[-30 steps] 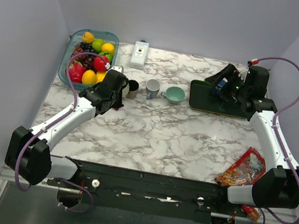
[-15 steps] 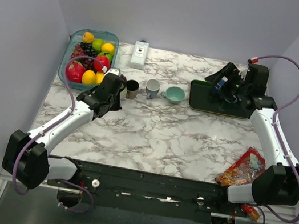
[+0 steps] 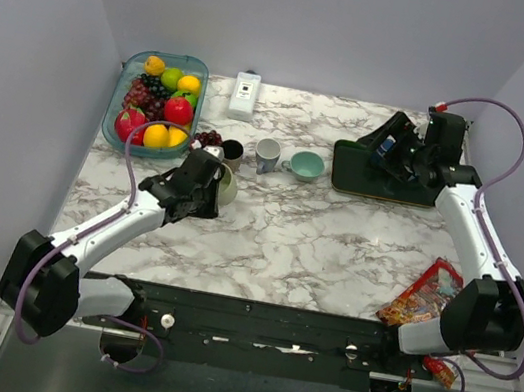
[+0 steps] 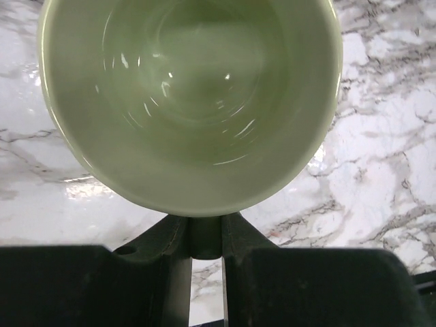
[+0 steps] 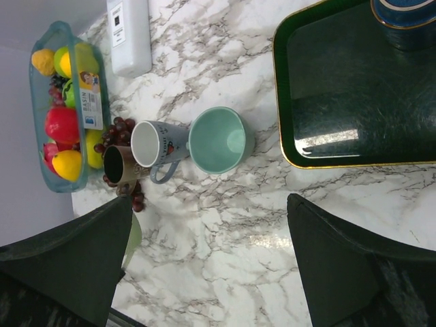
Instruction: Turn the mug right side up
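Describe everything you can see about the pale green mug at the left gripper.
The mug is pale green and glossy, ceramic by its look, with a round rim and an empty inside. Its mouth faces the wrist camera; its exact tilt is hard to judge. The left gripper is shut on a narrow part at its edge, likely the handle. The marble table shows behind it; whether they touch cannot be told.

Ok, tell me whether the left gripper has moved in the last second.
Yes. The left gripper, holding the green mug, has pulled back toward the near edge, away from the fruit tray.
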`<state>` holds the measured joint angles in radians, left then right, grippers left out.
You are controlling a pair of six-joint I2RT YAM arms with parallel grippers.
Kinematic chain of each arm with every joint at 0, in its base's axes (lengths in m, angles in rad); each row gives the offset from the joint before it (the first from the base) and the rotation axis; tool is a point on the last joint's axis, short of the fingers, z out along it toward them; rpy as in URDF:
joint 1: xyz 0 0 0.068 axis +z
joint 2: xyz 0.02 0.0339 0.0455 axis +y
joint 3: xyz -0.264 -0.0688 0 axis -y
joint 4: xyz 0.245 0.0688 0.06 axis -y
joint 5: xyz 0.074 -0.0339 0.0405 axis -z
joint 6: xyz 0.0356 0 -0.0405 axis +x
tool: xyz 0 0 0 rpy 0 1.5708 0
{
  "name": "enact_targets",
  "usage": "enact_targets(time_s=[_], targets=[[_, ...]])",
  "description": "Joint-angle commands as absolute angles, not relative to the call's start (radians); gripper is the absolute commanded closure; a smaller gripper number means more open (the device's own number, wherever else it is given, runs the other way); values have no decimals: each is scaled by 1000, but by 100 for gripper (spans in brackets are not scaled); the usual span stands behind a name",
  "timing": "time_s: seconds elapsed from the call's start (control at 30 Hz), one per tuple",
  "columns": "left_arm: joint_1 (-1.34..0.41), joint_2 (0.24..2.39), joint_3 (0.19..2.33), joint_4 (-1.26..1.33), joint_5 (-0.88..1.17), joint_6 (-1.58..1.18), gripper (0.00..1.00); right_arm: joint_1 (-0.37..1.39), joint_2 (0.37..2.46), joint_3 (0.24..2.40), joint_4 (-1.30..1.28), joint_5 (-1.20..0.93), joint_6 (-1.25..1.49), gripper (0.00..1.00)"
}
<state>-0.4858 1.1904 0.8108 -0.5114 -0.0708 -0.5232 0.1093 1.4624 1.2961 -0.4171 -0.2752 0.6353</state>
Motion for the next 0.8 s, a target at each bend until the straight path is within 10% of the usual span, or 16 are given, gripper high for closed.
enact_targets(time_s=[0.0, 0.57, 0.77], targets=[[-532, 1206, 813, -437, -64, -549, 100, 109, 1500, 1353, -495, -227, 591, 0], [-540, 1338, 770, -402, -164, -540, 100, 107, 1568, 1379, -612, -91, 560, 0], [-538, 1310, 769, -403, -189, -538, 65, 107, 1592, 1394, -652, -5, 555, 0]])
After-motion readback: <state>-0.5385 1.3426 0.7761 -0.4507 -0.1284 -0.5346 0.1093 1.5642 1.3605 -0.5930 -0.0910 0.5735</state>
